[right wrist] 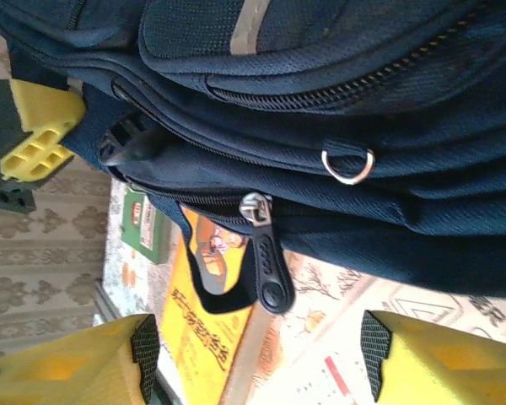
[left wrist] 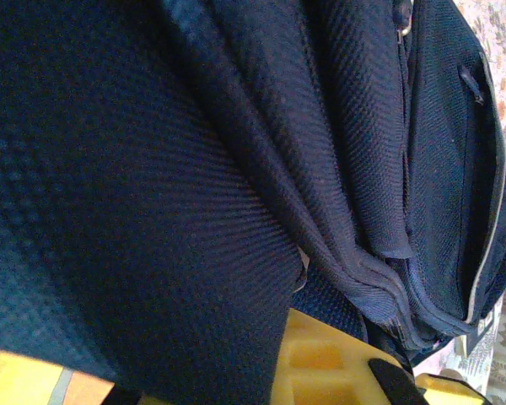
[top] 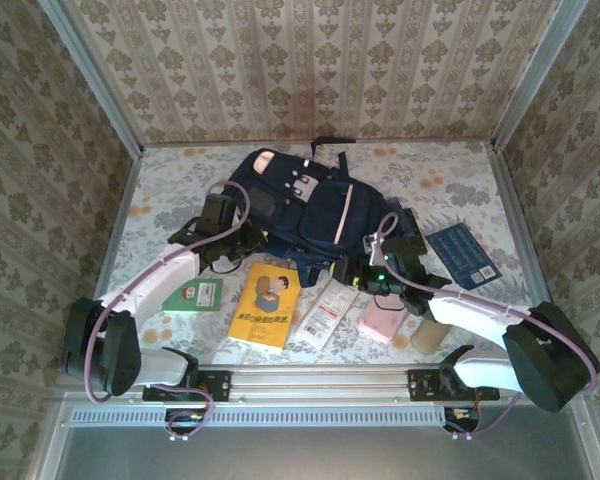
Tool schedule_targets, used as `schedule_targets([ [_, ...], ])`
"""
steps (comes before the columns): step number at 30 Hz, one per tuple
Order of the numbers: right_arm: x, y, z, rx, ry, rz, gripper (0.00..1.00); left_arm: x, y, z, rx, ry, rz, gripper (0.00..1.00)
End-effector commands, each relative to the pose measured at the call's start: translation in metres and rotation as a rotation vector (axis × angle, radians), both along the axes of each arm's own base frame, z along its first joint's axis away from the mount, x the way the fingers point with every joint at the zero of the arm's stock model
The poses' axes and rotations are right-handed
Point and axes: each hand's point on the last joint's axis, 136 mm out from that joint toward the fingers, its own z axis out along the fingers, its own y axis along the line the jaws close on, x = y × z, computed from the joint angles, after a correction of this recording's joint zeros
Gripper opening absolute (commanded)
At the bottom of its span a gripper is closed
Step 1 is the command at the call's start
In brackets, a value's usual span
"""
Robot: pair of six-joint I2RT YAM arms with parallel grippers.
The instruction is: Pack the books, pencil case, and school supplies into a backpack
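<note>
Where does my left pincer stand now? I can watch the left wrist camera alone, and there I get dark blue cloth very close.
Observer: From above, your left pincer sits at the left side of the backpack, shut on its cloth.
Operator: And what is the right pincer doing?
Observer: The right pincer is open, facing a zipper pull on the backpack's near edge, not touching it.
Operator: Which things wait outside the backpack?
Observer: On the table lie a yellow book, a green booklet, a white packet, a pink pouch, a tan pouch and a blue book.
</note>
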Motion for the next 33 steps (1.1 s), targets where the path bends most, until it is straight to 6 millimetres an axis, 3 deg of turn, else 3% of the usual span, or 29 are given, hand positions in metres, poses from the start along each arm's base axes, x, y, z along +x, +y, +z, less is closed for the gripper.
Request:
schedule_targets([
  [1,0.006,0.012,0.006,0.177,0.083,-0.025,0.68,0.002,-0.004,0.023,-0.034,-0.060,-0.012,0.00],
  [7,0.017,0.025,-0.016,0.291,0.187,-0.048,0.60,0.001,-0.005,0.022,-0.042,-0.054,-0.011,0.00],
  [17,0.027,0.034,-0.028,0.387,0.232,-0.069,0.32,0.000,-0.003,0.017,-0.034,-0.046,-0.010,0.00],
  [20,0.025,0.033,-0.031,0.376,0.237,-0.068,0.28,0.000,-0.002,0.014,-0.032,-0.043,-0.010,0.00],
  [33,0.011,0.021,-0.028,0.242,0.211,-0.042,0.43,0.001,0.001,0.008,-0.017,-0.038,-0.006,0.00],
])
